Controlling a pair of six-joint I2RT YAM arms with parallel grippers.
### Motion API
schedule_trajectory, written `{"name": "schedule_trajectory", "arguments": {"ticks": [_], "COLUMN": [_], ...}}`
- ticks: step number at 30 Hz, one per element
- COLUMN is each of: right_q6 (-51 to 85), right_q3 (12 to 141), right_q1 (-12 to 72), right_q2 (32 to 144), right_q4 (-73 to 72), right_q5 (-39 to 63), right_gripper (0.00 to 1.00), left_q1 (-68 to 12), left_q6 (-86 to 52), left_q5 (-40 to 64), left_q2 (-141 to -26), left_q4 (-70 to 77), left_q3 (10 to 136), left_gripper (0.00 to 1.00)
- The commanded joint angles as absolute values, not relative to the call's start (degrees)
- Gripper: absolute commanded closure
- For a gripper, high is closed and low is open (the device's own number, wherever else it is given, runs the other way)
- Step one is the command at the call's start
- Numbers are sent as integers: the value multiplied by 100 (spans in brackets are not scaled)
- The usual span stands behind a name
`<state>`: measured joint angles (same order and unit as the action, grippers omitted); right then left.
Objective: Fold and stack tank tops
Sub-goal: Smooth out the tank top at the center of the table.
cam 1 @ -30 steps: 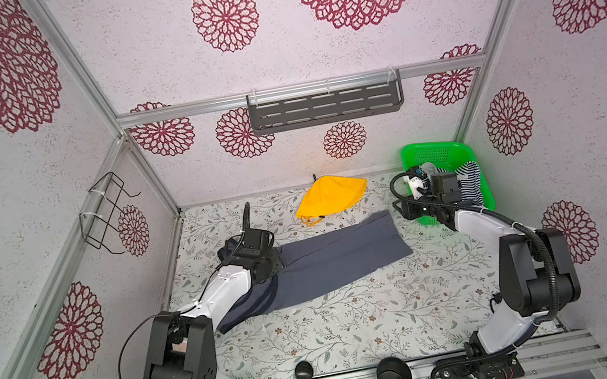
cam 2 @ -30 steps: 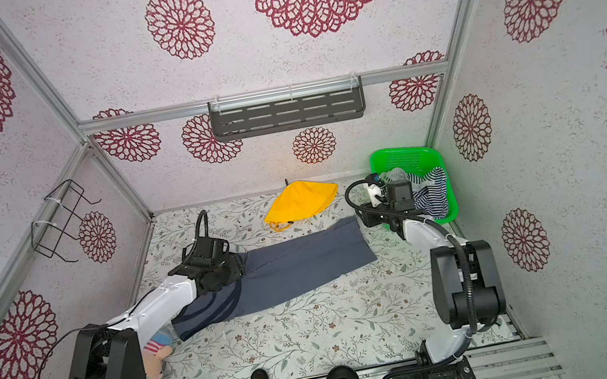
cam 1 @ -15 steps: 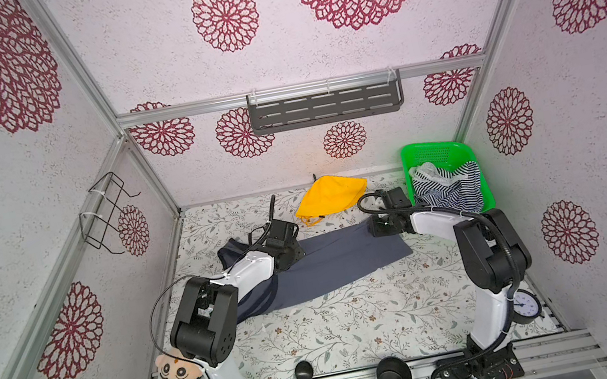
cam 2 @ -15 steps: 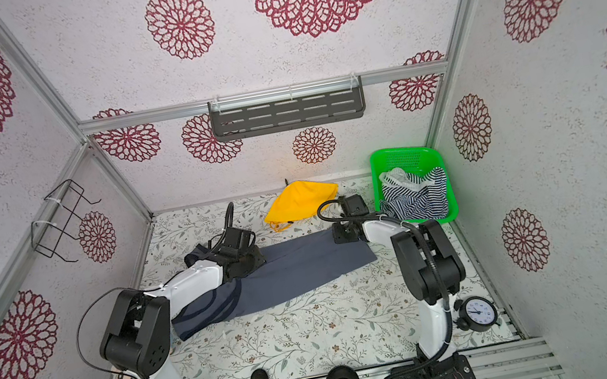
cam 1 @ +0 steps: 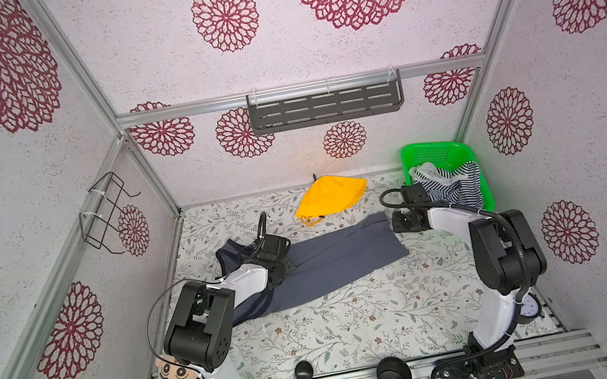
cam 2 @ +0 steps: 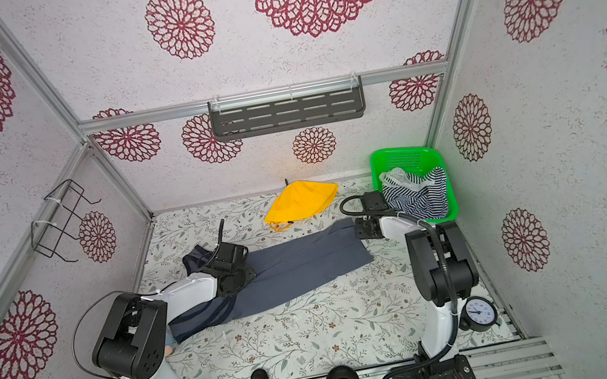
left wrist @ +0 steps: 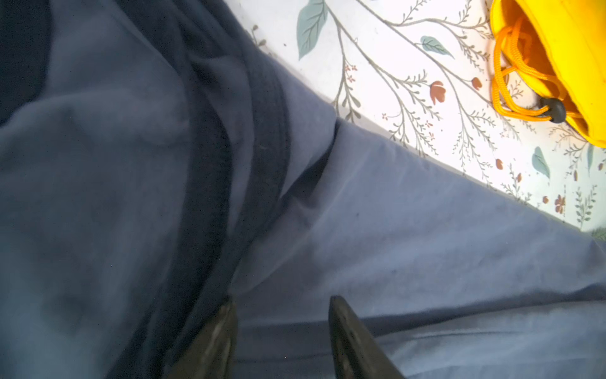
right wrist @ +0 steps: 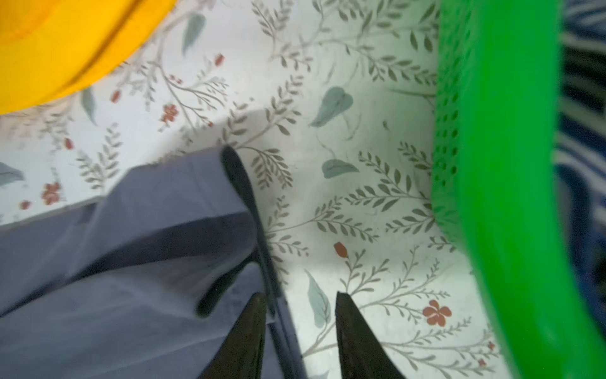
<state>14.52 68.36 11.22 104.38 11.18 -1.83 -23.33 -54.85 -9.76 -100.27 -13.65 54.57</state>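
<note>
Left claw (left wrist: 282, 302), right claw (right wrist: 300, 295) released on grey tank top (cam 1: 331, 261), seemingly folded lengthwise; striped tank top (cam 1: 453, 189) beside right claw unfolded; 0 stacked.

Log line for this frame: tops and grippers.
grey top: laid out flat | left gripper: open, over shoulder end | right gripper: open, straddling hem | striped top: in green basket

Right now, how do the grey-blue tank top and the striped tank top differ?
Place: the grey-blue tank top lies on the table; the striped tank top sits in the green basket. Pose: the grey-blue one is stretched long and mostly flat; the striped one is crumpled. Look: the grey-blue one is plain with navy trim; the striped one is navy and white. Both are cloth, not yet stacked.
</note>
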Motion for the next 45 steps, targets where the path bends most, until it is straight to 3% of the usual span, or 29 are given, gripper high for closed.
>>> {"name": "schedule_trajectory", "arguments": {"ticks": [1, 6, 10, 18, 21, 25, 29, 36, 45], "right_q6": [1214, 1250, 1276, 1284, 1380, 1376, 1142, 958, 875], "right_q3": [6990, 7616, 7768, 6557, 6164, 6251, 6448, 7252, 8066], "right_q1": [1358, 1402, 1423, 1399, 1287, 953, 795, 1289, 1988], "right_q2": [10210, 11011, 11420, 10720, 10248, 9596, 9369, 10220, 11469], "right_q4": [673, 468, 543, 597, 619, 1050, 1538, 1359, 1157], "right_q5": [-202, 154, 273, 182, 290, 762, 983, 972, 1077], "right_gripper": [61, 62, 69, 74, 69, 51, 49, 63, 67], "left_q1": [-2414, -2444, -2414, -2446, -2508, -2522, -2497, -2419, -2417], "left_q6": [-5451, -5461, -5609, -5807, -5827, -5738, -5556, -5535, -5149], "left_q5": [-1239, -1252, -1305, -1139, -1190, -1307, -1474, -1406, -1582], "left_q2": [-9782, -9917, -9970, -10357, -10351, -10132, -9959, -9948, -9491], "left_q4": [-1580, -1601, -1412, -1007, -955, -1016, -1250, -1174, -1683], "left_q3": [5799, 5951, 5633, 5442, 5412, 5361, 5384, 5450, 6057], "left_gripper": [50, 50, 50, 50, 50, 50, 49, 50, 49]}}
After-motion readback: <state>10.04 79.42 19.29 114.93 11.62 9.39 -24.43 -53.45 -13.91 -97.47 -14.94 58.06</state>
